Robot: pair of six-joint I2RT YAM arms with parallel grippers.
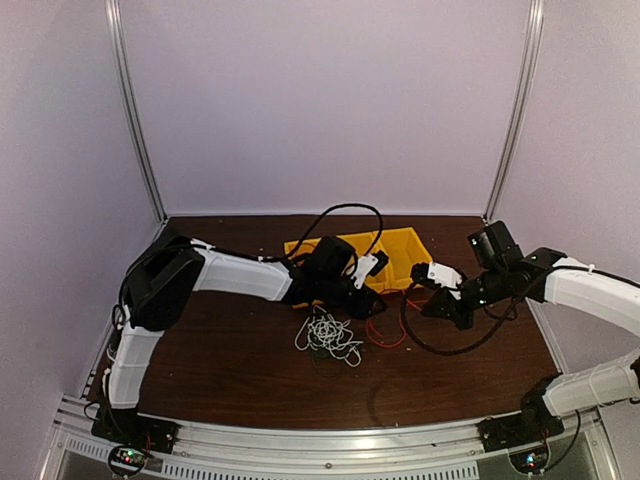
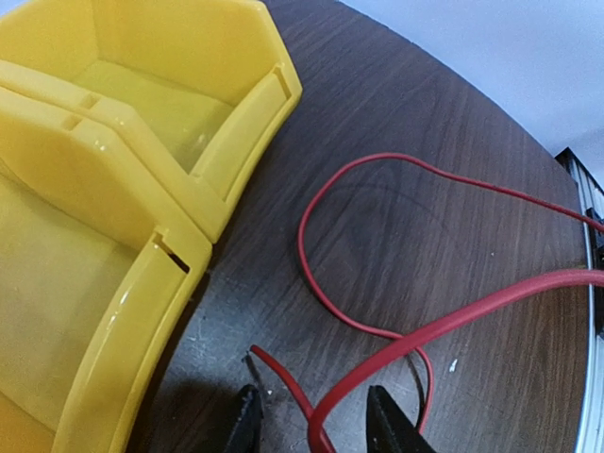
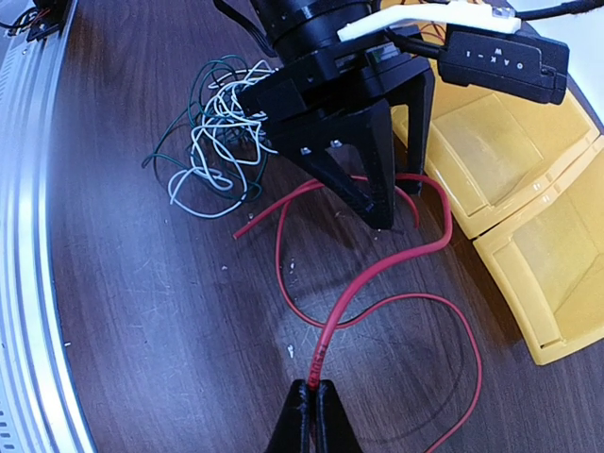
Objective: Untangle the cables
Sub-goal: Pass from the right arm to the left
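The cables lie in two groups. A clump of thin white and dark wires [image 3: 219,132] [image 1: 328,336] sits on the brown table. Right of it lie a thick red cable [image 3: 396,260] [image 2: 491,307] and a thin red wire [image 3: 444,307] [image 2: 311,203] in loose loops [image 1: 386,332]. My right gripper [image 3: 314,408] [image 1: 432,310] is shut on the end of the thick red cable. My left gripper [image 2: 319,425] [image 3: 401,200] [image 1: 366,303] stands low over the table, open, with the thick red cable's bend between its fingers and a gap on each side.
Three yellow bins [image 1: 400,250] [image 2: 113,170] [image 3: 528,217] stand side by side at the back middle, right by the left gripper. A metal rail [image 3: 24,236] runs along the table's near edge. A thick black arm cable [image 1: 440,345] loops in the air above the table below the right gripper.
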